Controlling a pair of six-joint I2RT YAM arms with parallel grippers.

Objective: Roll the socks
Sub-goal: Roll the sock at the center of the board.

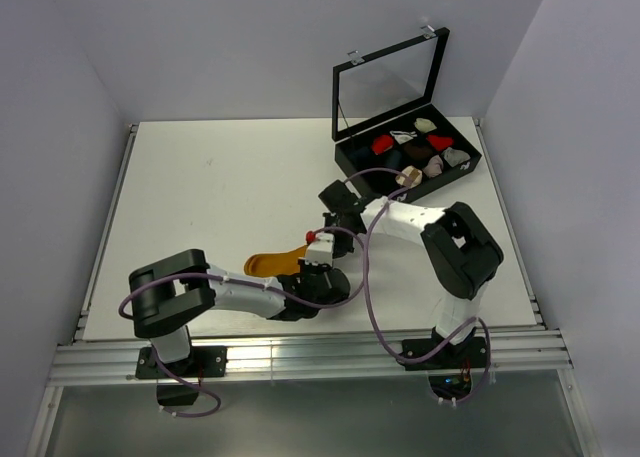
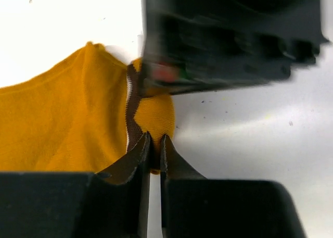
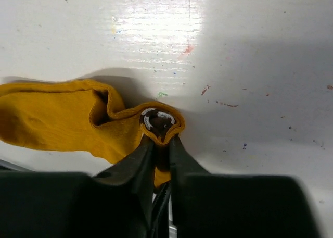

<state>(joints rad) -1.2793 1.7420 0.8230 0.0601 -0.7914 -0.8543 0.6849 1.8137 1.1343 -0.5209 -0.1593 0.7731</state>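
Sock, mustard-orange fabric, dark white-striped cuff (image 1: 272, 265) (image 2: 62, 123) (image 3: 52, 118): on white surface (image 1: 200, 177) between arms, cuff end partly rolled. Left jaws nearly together, pinching roll; right jaws pinching same roll from opposite side. Likely light, limp, prone to unroll. Best hold: roll's folded edge.

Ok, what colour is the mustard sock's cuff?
The cuff is dark brown with white stripes, clearest in the left wrist view.

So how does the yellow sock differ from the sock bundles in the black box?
The yellow sock lies on the table; the bundles sit in the box. The sock is mostly flat, rolled at one end only; the bundles are small tight balls. Both are fabric.
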